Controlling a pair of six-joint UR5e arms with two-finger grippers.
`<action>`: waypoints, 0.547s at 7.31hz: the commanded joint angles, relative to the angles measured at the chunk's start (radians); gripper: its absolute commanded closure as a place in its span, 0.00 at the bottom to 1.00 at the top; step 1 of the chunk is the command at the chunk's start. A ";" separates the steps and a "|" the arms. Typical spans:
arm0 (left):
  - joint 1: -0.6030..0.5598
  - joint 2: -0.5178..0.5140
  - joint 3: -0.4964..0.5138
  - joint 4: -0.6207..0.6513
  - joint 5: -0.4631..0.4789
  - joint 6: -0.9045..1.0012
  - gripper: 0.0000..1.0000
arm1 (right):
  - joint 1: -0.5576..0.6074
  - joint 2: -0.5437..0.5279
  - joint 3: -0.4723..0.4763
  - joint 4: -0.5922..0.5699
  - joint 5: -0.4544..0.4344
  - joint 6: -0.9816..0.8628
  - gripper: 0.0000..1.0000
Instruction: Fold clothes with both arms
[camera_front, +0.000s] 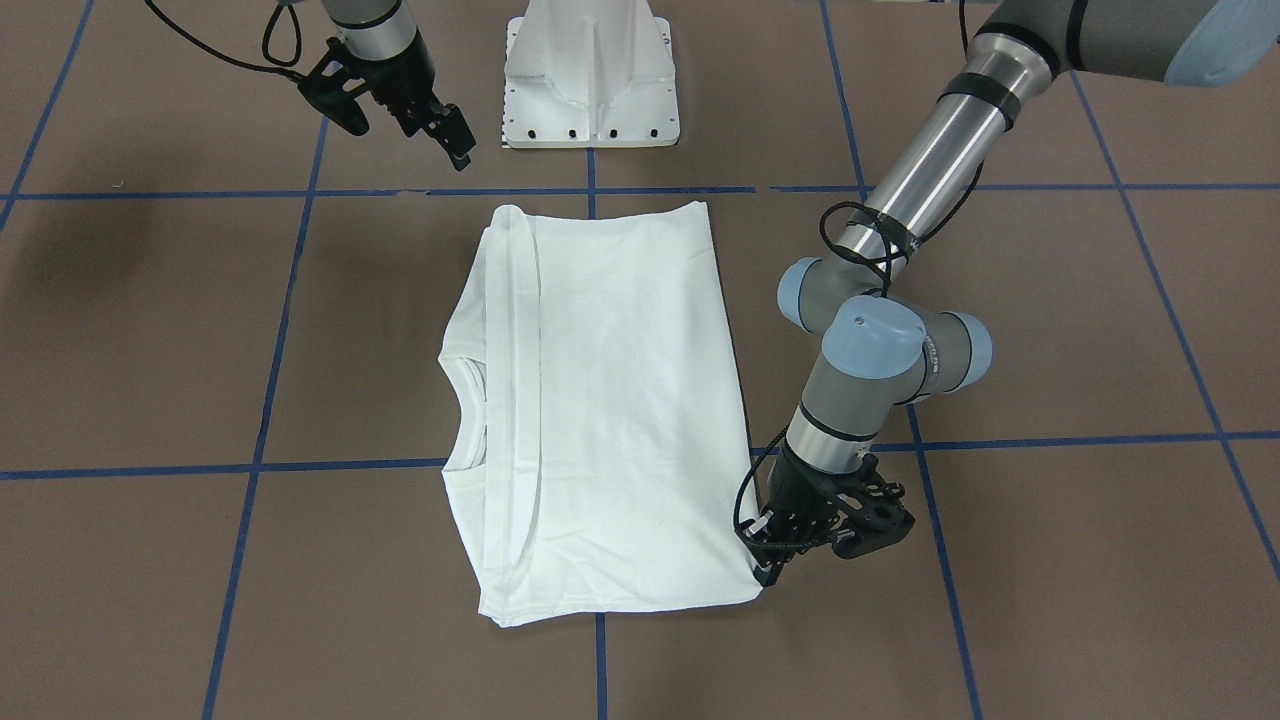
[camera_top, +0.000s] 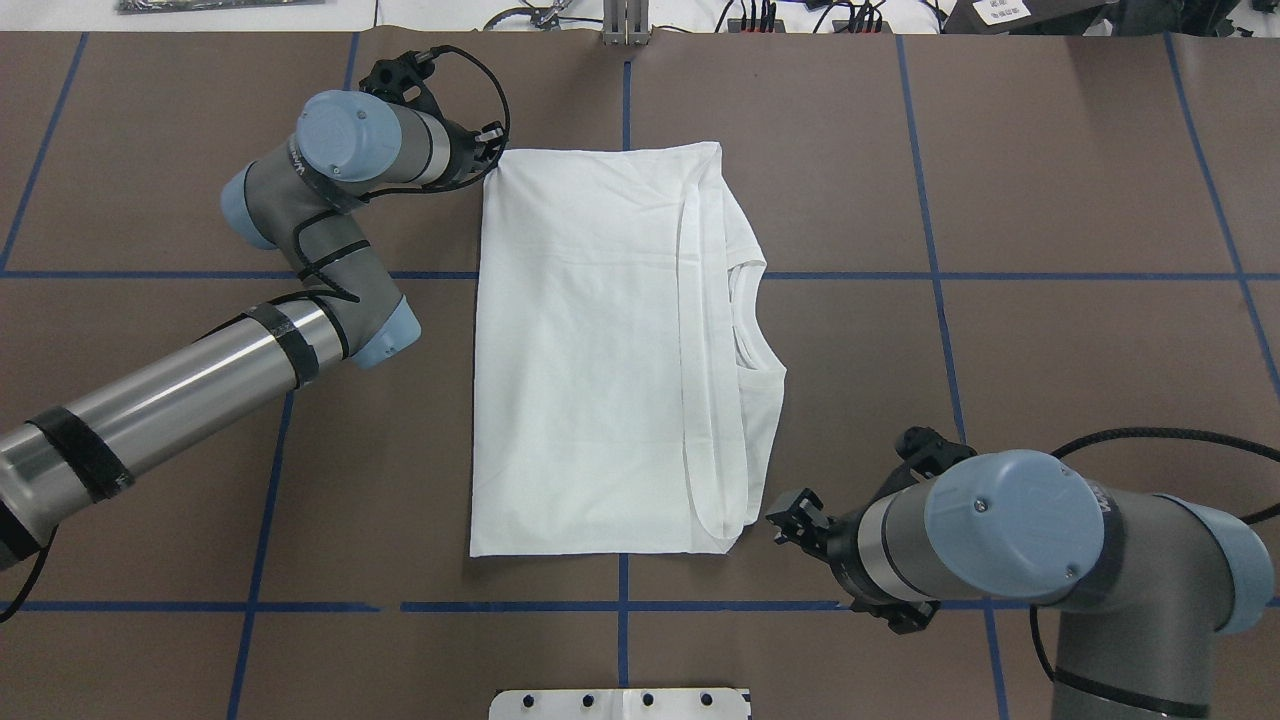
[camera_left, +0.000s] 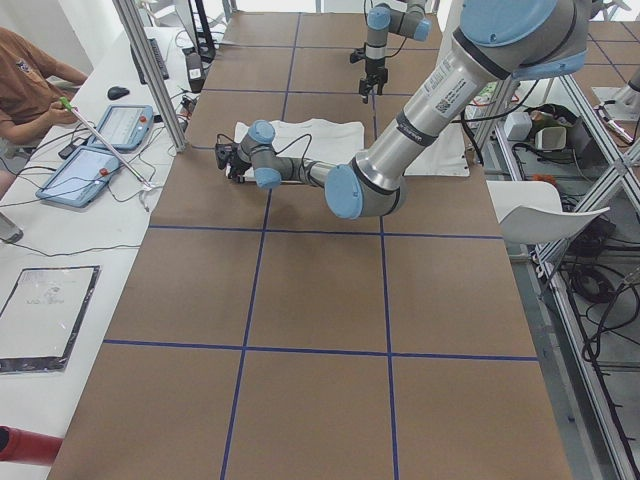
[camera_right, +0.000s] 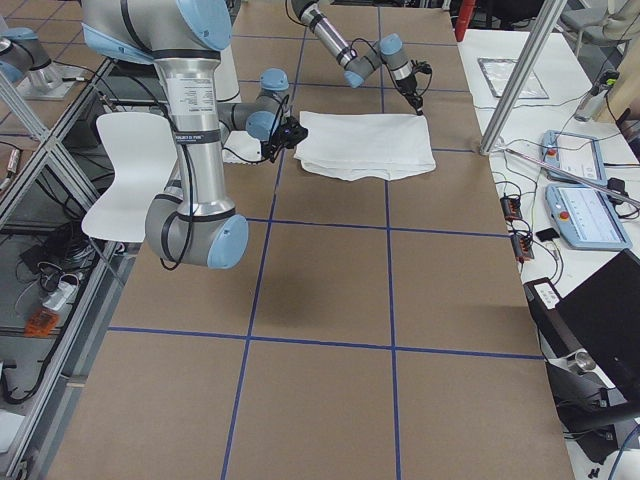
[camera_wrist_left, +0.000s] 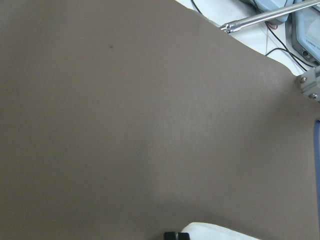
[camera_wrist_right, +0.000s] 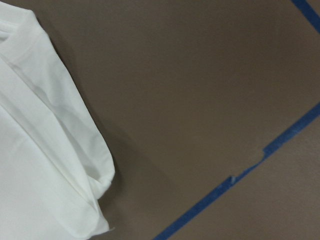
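Both grippers sit at opposite corners of the folded white T-shirt (camera_top: 600, 350), which lies flat in the middle of the brown table (camera_top: 1050, 200). The left gripper (camera_front: 768, 572) is low at the shirt's far corner on the robot's left side; its fingertips meet the cloth's corner there, and the left wrist view shows only a black tip beside a white edge, so whether it pinches the fabric cannot be told. The left arm (camera_top: 190, 385) stretches forward across the table, its forearm slanting down and its wrist bent inward toward the shirt. The right gripper (camera_front: 458, 150) hangs apart from the shirt just off its near corner on the robot's right side, its jaws wide open with nothing between them. The right arm (camera_top: 1010, 540) is folded short, wrist tilted toward the shirt. The shirt's collar (camera_top: 750, 320) faces the robot's right, with a folded sleeve band running along the body. Blue tape lines (camera_top: 1000, 275) cross the table.
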 joint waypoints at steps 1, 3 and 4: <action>-0.004 -0.016 0.014 -0.005 0.000 0.013 0.50 | 0.043 0.086 -0.075 -0.002 0.000 -0.119 0.00; -0.013 0.100 -0.197 -0.004 -0.052 0.018 0.43 | 0.049 0.140 -0.147 -0.003 0.000 -0.308 0.00; -0.020 0.164 -0.301 0.002 -0.121 0.018 0.43 | 0.049 0.175 -0.198 -0.005 -0.008 -0.344 0.00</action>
